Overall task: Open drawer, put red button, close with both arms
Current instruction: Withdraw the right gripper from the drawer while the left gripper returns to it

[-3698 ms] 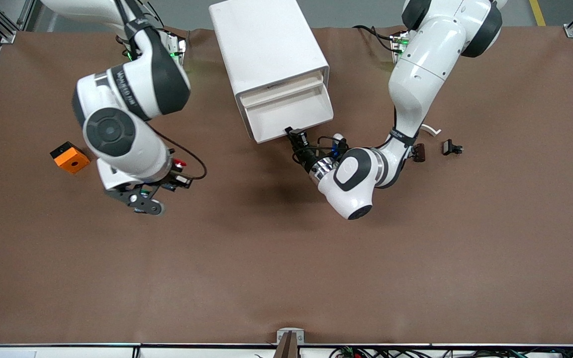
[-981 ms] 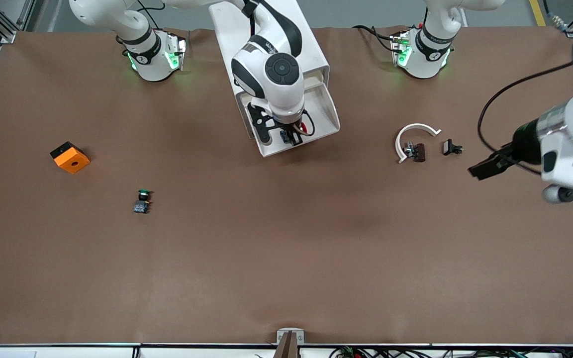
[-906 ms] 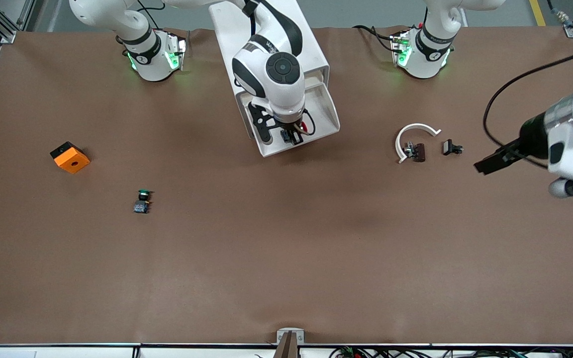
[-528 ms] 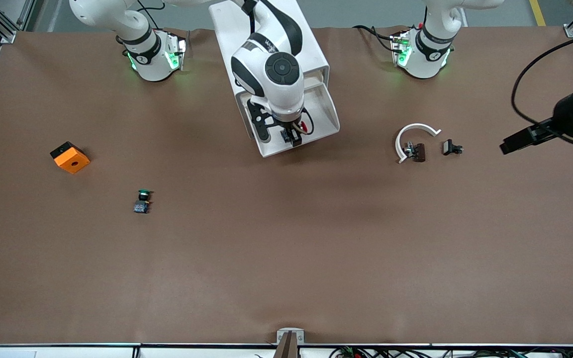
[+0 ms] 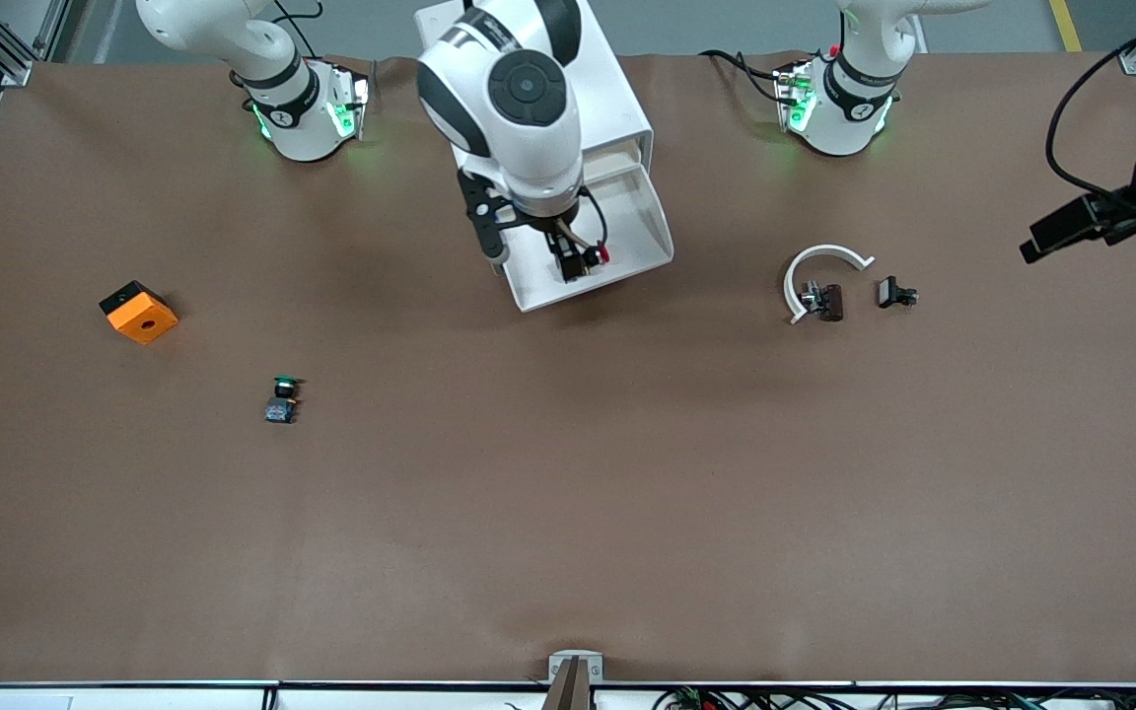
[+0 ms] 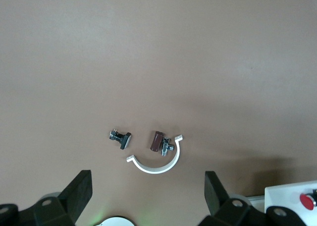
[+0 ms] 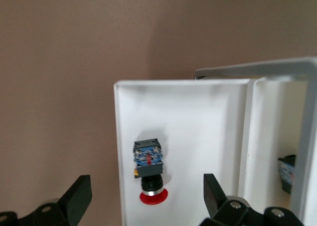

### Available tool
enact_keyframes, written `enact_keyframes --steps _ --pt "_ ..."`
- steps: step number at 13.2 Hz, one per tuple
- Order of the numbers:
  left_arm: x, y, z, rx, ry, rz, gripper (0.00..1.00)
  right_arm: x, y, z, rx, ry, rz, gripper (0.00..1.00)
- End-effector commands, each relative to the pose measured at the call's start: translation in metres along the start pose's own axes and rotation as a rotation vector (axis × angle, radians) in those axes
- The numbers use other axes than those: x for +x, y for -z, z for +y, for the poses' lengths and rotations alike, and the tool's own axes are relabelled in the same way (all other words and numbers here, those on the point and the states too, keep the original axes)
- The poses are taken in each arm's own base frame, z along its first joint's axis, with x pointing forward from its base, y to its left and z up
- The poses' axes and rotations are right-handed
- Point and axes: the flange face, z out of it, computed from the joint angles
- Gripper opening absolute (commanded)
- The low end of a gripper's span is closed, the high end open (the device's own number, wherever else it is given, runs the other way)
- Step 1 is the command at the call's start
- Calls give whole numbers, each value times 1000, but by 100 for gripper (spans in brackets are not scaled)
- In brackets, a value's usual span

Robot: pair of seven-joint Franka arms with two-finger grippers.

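Observation:
The white cabinet (image 5: pixel 617 108) stands between the arm bases, with its lowest drawer (image 5: pixel 632 212) pulled out. The red button (image 5: pixel 592 257) lies on its side in the drawer, near the front lip. My right gripper (image 5: pixel 560 247) hangs open just above it. In the right wrist view the button (image 7: pixel 148 169) lies on the drawer floor (image 7: pixel 198 117) between the spread fingers (image 7: pixel 79 196), untouched. My left gripper (image 5: pixel 1046 237) is open and empty in the air at the left arm's end of the table. Its wrist view shows a corner of the drawer (image 6: pixel 287 198) with the red cap (image 6: pixel 307 200).
A white ring clamp (image 5: pixel 819 271), a brown part (image 5: pixel 831 302) and a black part (image 5: pixel 893 292) lie between the drawer and the left gripper. The green button (image 5: pixel 280 399) and the orange box (image 5: pixel 138 312) lie toward the right arm's end.
The right gripper carried the red button to the drawer, let it go there and has risen a little. The left gripper left the drawer front and swung out to its end of the table.

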Motion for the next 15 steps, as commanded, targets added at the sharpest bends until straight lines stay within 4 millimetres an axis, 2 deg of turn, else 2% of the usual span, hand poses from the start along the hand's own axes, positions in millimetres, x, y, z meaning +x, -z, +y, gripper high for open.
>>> enact_keyframes --steps 1,3,5,6,8,9,10,11,13,14,15 --pt "-15 -2 11 72 -44 35 100 49 46 -26 -13 -70 -60 100" --pt "-11 -10 27 77 -64 42 100 97 90 -37 -26 -81 -99 100" --pt "-6 -38 78 63 -117 36 100 131 121 -36 -36 27 -101 100" --pt "-3 -55 104 57 -110 39 100 157 144 -30 -18 101 -109 100" --pt "2 -91 160 23 -135 64 100 196 185 -12 52 346 -107 100" --pt "2 -110 192 -1 -184 77 100 217 196 -5 60 482 -102 100" --pt "5 -133 215 -22 -219 71 100 245 210 3 81 580 -96 100" --pt "2 -153 239 -44 -252 74 100 275 217 10 89 667 -94 100" --pt "-1 -198 276 -72 -283 53 100 319 219 30 92 824 -62 100" --pt "-1 -225 292 -88 -299 45 100 334 218 37 81 883 -12 100" --pt "-9 -247 314 -109 -314 38 100 343 217 45 73 943 33 100"
